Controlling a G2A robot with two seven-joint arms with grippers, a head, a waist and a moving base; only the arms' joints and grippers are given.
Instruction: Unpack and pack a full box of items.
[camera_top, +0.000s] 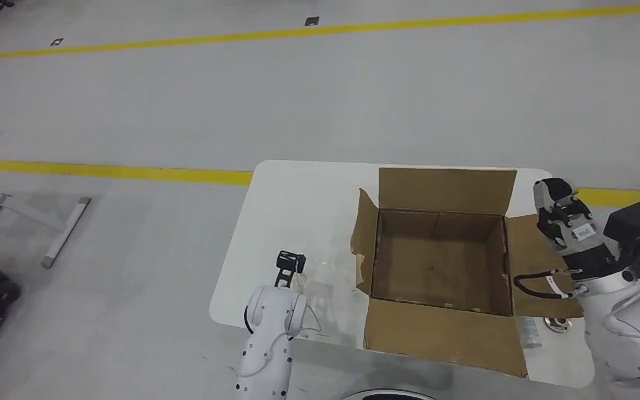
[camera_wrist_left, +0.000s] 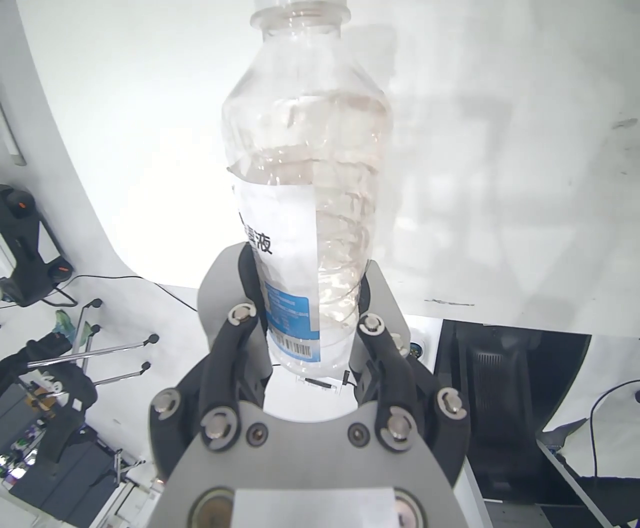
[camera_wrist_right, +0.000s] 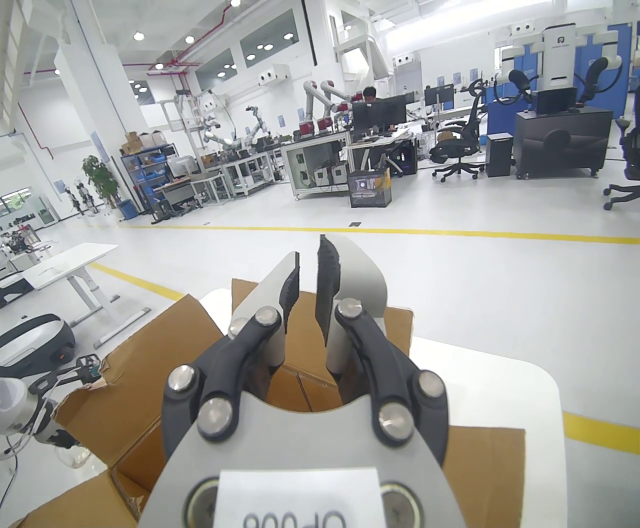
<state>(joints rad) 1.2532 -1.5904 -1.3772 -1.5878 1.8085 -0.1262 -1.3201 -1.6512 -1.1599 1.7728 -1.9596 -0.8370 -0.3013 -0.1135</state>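
An open cardboard box (camera_top: 437, 262) stands on the white table (camera_top: 300, 200), its flaps spread and its inside bare. My left gripper (camera_wrist_left: 307, 272) is shut on the lower body of a clear plastic bottle (camera_wrist_left: 305, 165) with a white and blue label. It is held over the table left of the box, where the bottle (camera_top: 320, 290) shows faintly. My right gripper (camera_top: 557, 190) hangs above the box's right flap. In the right wrist view this gripper (camera_wrist_right: 309, 260) is partly open with nothing between its fingers, above the box (camera_wrist_right: 150, 350).
Another clear bottle (camera_top: 530, 332) lies on the table by the box's near right corner. The table's rounded front left edge runs close to the left arm. Bare tabletop lies left of and behind the box.
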